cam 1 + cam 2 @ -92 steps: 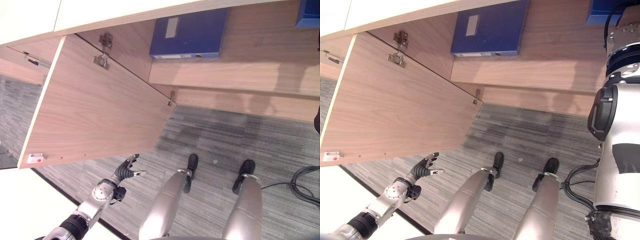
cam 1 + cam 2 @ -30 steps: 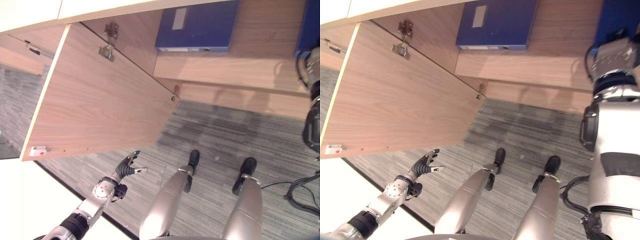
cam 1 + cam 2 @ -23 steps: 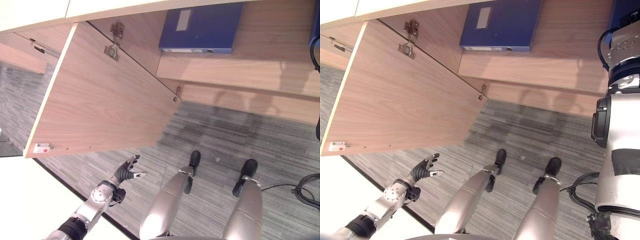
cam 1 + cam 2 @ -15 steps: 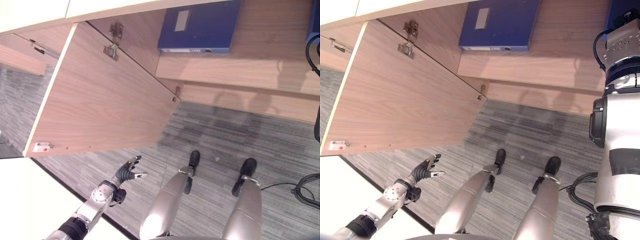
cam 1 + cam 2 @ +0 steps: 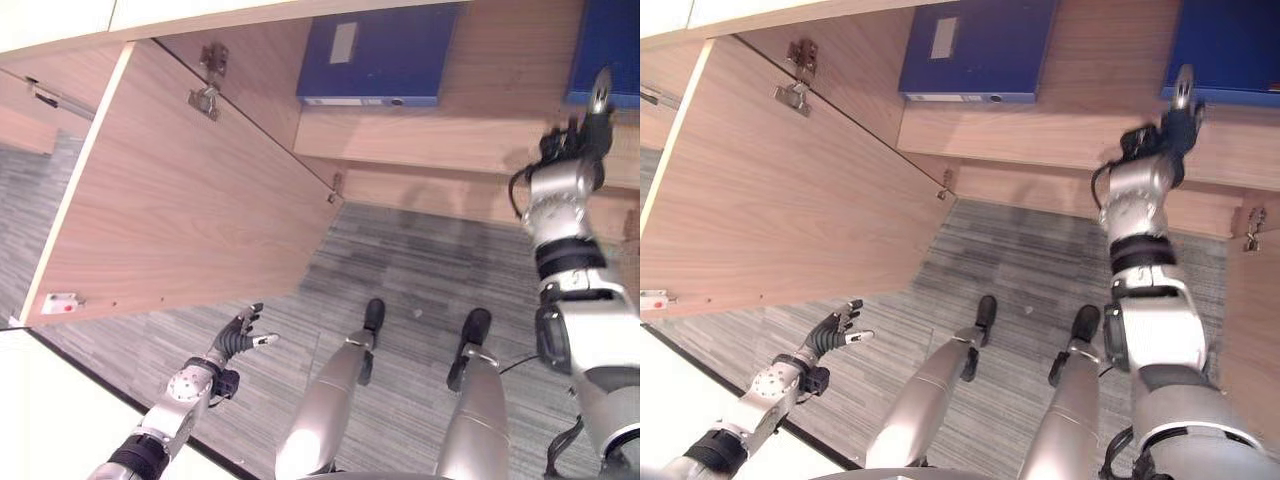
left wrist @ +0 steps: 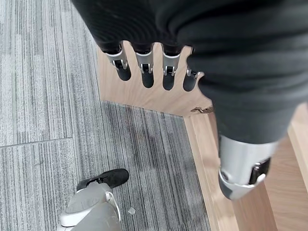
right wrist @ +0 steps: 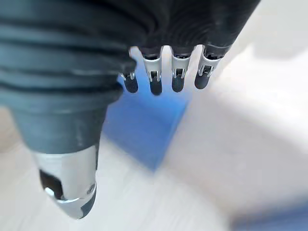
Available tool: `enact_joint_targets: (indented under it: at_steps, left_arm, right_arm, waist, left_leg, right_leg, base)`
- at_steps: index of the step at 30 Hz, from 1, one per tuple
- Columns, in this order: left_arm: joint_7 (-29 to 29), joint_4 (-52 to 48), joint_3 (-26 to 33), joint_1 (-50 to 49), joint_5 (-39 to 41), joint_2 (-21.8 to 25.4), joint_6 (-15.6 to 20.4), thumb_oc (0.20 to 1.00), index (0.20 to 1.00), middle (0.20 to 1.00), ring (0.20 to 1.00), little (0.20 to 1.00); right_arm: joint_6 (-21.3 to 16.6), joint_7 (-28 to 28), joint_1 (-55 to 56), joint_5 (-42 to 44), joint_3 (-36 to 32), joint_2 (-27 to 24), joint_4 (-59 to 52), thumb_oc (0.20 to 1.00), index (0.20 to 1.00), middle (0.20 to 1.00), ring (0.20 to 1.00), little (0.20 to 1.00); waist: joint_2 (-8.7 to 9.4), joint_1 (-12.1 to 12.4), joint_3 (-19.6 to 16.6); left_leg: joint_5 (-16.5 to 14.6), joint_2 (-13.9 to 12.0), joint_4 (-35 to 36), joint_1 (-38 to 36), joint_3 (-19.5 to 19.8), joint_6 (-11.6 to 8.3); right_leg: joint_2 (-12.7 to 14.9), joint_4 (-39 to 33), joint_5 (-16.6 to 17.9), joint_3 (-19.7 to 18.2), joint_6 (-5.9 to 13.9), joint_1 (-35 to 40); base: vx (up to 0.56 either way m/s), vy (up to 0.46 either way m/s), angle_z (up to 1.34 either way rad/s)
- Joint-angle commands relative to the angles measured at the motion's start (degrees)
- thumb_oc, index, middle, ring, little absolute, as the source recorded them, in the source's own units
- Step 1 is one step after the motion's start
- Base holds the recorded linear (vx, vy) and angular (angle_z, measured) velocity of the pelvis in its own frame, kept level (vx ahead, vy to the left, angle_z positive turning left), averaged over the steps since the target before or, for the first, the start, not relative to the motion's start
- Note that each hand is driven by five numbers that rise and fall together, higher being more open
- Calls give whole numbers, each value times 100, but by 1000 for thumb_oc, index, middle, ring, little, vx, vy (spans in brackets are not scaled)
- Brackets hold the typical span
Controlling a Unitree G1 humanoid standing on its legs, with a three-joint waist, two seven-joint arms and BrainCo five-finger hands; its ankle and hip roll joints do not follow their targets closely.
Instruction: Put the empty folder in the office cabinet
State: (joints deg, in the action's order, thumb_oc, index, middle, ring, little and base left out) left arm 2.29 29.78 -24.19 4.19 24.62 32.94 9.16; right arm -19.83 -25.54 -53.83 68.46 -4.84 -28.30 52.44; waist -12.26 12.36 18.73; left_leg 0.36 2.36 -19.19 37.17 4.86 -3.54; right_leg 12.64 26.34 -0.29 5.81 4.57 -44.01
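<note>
Carpet, grey and ribbed (image 5: 420, 260), is lying nearest you, and over it your left hand (image 5: 238, 338) is hanging low with relaxed, spread fingers, grasping nothing; its own wrist view is showing the fingers (image 6: 147, 67) straight, with the floor and a wooden edge past them. Just beyond that hand, the light wood-grain cabinet door (image 5: 180, 210) is standing swung wide open on its metal hinges (image 5: 205, 95), so the opening step looks done.

Further out, your right hand (image 5: 1170, 125) is reaching up towards the wooden cabinet shelf (image 5: 1040, 130), its fingers extended and released, close to the front edge of the dark blue folder on the right (image 5: 1230, 50). You are not gripping that folder: the right wrist view is showing straight fingers (image 7: 178, 72) with a blue shape beyond them and apart from them. Whether the fingertips are touching the folder's edge, you cannot tell.

Inside the cabinet, two things are resting on the shelf: that right-hand folder and, well apart to its left, a dark blue box folder with a pale label (image 5: 375, 55), lying flat.

As a judgement, the placing seems finished or nearly so, with a folder already lying in the cabinet. What is likely remaining is drawing the right arm clear and perhaps closing the door.
</note>
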Motion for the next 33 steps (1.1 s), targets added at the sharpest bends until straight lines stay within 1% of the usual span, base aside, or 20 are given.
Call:
enact_joint_targets:
  at_steps: [1,6,9,11,12,15,16,17,18,19,21,22,23,24,28,29,30,31,32,33]
  left_arm:
    - [20,379,372,-32,180,50,79,1000,1000,1000,1000,1000]
    - [1,577,696,-191,259,-22,80,1000,1000,1000,1000,1000]
    - [-36,620,814,-200,233,-75,114,1000,1000,1000,1000,1000]
    - [-45,720,862,-207,243,-268,123,1000,1000,1000,1000,1000]
    - [-29,832,878,-210,184,-415,110,1000,1000,1000,1000,1000]
    - [-27,1017,955,-266,113,-586,117,1000,1000,1000,1000,1000]
    - [-16,1276,1090,-326,69,-734,127,1000,1000,1000,1000,1000]
    - [2,1426,1139,-337,-33,-793,135,1000,1000,1000,1000,1000]
    - [3,1573,1197,-355,-78,-868,153,1000,1000,1000,1000,1000]
    - [3,1574,1197,-355,-78,-869,154,1000,1000,1000,1000,1000]
    - [30,2000,1313,-359,-268,-988,139,1000,1000,1000,1000,1000]
    - [52,2372,1421,-361,-467,-1078,125,1000,1000,1000,1000,1000]
    - [52,2378,1423,-365,-470,-1081,130,1000,1000,1000,1000,1000]
    - [85,2768,1527,-378,-684,-1144,106,1000,1000,1000,1000,1000]
    - [128,3371,1705,-480,-1037,-1244,47,1000,1000,1000,1000,1000]
    - [128,3371,1705,-480,-1037,-1244,47,1000,1000,1000,1000,1000]
    - [136,3546,1727,-534,-1194,-1291,23,1000,1000,1000,1000,1000]
    - [136,3546,1729,-536,-1195,-1292,24,1000,1000,1000,1000,1000]
    - [151,3690,1759,-602,-1358,-1341,12,1000,1000,1000,1000,1000]
    - [151,3690,1759,-604,-1359,-1341,12,1000,1000,1000,1000,1000]
  right_arm:
    - [-465,362,-37,-75,-230,-47,-141,1000,1000,1000,1000,1000]
    - [-454,656,816,57,-396,631,-223,1000,1000,1000,1000,1000]
    - [-369,764,1123,100,-398,849,-191,1000,1000,1000,1000,1000]
    - [-314,899,1584,90,-364,1143,-249,1000,1000,1000,1000,1000]
    - [-240,987,1968,-36,-287,1308,-299,1000,1000,1000,1000,1000]
    - [-99,1067,2534,-359,-136,1405,-387,1000,1000,1000,1000,1000]
    - [78,1134,3039,-937,50,1413,-420,1000,1000,1000,1000,1000]
    - [185,1183,3277,-1376,212,1360,-358,1000,1000,1000,1000,1000]
    - [299,1204,3488,-1711,319,1339,-325,1000,1000,1000,1000,1000]
    - [300,1203,3489,-1712,319,1338,-326,1000,1000,1000,1000,1000]
    - [527,1327,3859,-2519,592,1235,-206,1000,1000,1000,1000,1000]
    - [742,1515,4224,-3285,920,1148,-149,1000,1000,1000,1000,1000]
    - [743,1513,4231,-3291,924,1149,-154,1000,1000,1000,1000,1000]
    - [914,1692,4474,-4025,1298,1080,-65,1000,1000,1000,1000,1000]
    - [1106,2040,4929,-4942,1769,1029,50,1000,1000,1000,1000,1000]
    - [1107,2040,4929,-4942,1769,1029,50,1000,1000,1000,1000,1000]
    - [1185,2152,5044,-5375,1994,1021,213,1000,1000,1000,1000,1000]
    - [1184,2151,5045,-5377,1996,1021,214,1000,1000,1000,1000,1000]
    - [1243,2259,5179,-5918,2283,1012,367,1000,1000,1000,1000,1000]
    - [1243,2258,5181,-5919,2284,1012,366,1000,1000,1000,1000,1000]
  waist:
    - [53,2,245]
    - [178,-128,273]
    - [229,-196,309]
    - [278,-274,305]
    - [355,-329,264]
    - [436,-415,197]
    - [525,-502,83]
    - [623,-565,27]
    - [657,-621,-32]
    - [652,-621,-34]
    - [781,-725,-189]
    - [908,-814,-348]
    - [906,-817,-346]
    - [1028,-877,-489]
    - [1201,-951,-781]
    - [1201,-951,-779]
    - [1243,-974,-932]
    - [1241,-971,-923]
    - [1272,-983,-1105]
    - [1271,-981,-1101]
  left_leg:
    - [38,-125,734,-275,236,-184]
    - [36,-198,770,-527,176,-187]
    - [21,-230,745,-656,119,-195]
    - [27,-270,727,-801,101,-213]
    - [37,-297,760,-928,90,-227]
    - [76,-338,880,-1203,83,-241]
    - [159,-416,1063,-1437,73,-240]
    - [132,-443,1127,-1593,61,-254]
    - [180,-479,1225,-1708,58,-258]
    - [185,-483,1230,-1708,61,-258]
    - [207,-532,1417,-1978,32,-264]
    - [211,-557,1548,-2218,-21,-257]
    - [213,-560,1557,-2233,-23,-257]
    - [190,-599,1642,-2471,-78,-245]
    - [132,-659,1829,-2960,-222,-225]
    - [132,-660,1830,-2963,-222,-225]
    - [107,-685,1936,-3178,-277,-220]
    - [109,-688,1947,-3197,-282,-221]
    - [98,-711,2092,-3479,-388,-213]
    - [99,-712,2099,-3491,-392,-213]
  right_leg:
    - [-114,857,-1556,-40,260,1001]
    - [-173,591,-1443,-57,259,1302]
    - [-185,443,-1373,-73,263,1484]
    - [-196,301,-1308,-75,264,1680]
    - [-202,155,-1250,-73,262,1828]
    - [-211,-116,-1109,-26,276,2150]
    - [-243,-432,-906,24,301,2399]
    - [-223,-565,-892,26,319,2565]
    - [-231,-759,-749,54,337,2695]
    - [-235,-772,-739,58,337,2699]
    - [-271,-1073,-585,56,373,2953]
    - [-311,-1367,-460,33,388,3194]
    - [-314,-1381,-455,34,388,3211]
    - [-336,-1593,-360,9,415,3426]
    - [-401,-1923,-234,-106,469,3813]
    - [-401,-1924,-234,-106,469,3816]
    - [-408,-2046,-196,-151,490,3954]
    - [-411,-2052,-194,-154,490,3969]
    - [-439,-2176,-156,-212,522,4145]
    - [-440,-2180,-155,-215,522,4153]
  base:
    - [-44,-17,-7]
    - [-33,-4,-4]
    - [-64,20,-20]
    - [-10,6,-4]
    - [0,0,0]
    - [22,23,-3]
    - [60,24,-4]
    - [55,35,0]
    - [36,14,-10]
    - [26,17,-16]
    - [47,19,-10]
    - [47,24,-7]
    - [57,8,-12]
    - [58,-2,-18]
    - [67,-1,-16]
    - [68,8,-26]
    - [46,9,-26]
    - [94,16,-24]
    - [49,7,-21]
    - [62,14,-24]
